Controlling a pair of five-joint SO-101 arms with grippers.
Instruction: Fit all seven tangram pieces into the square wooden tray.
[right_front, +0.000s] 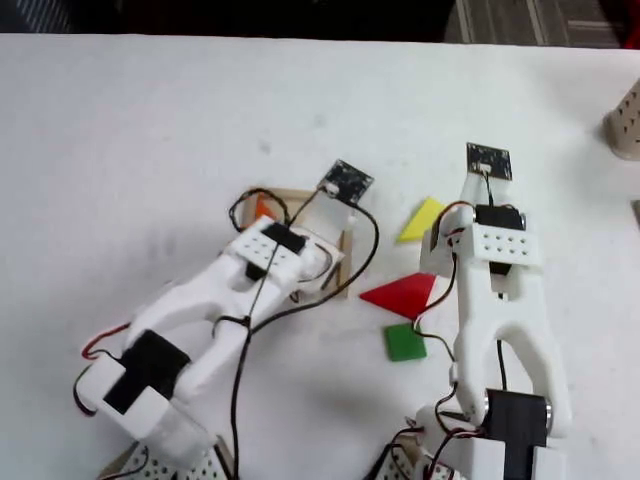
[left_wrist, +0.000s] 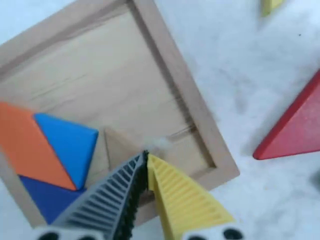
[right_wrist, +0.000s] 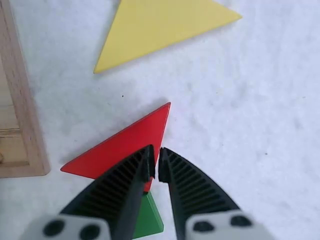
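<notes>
We find the right gripper (right_wrist: 155, 162) with its jaws drawn together on nothing, poised over the flat red triangular piece (right_wrist: 117, 149). A green square piece (right_wrist: 150, 220) lies just beside it, and the yellow triangular piece (right_wrist: 160, 25) lies farther off. The left gripper (left_wrist: 145, 159) is likewise closed and empty above the square wooden tray (left_wrist: 184, 85), which holds an orange piece (left_wrist: 27, 142), a light blue triangle (left_wrist: 70, 145) and a darker blue piece (left_wrist: 42, 197). We judge filling partly complete. Next step: open the right jaws and grip the red triangle across its edges.
</notes>
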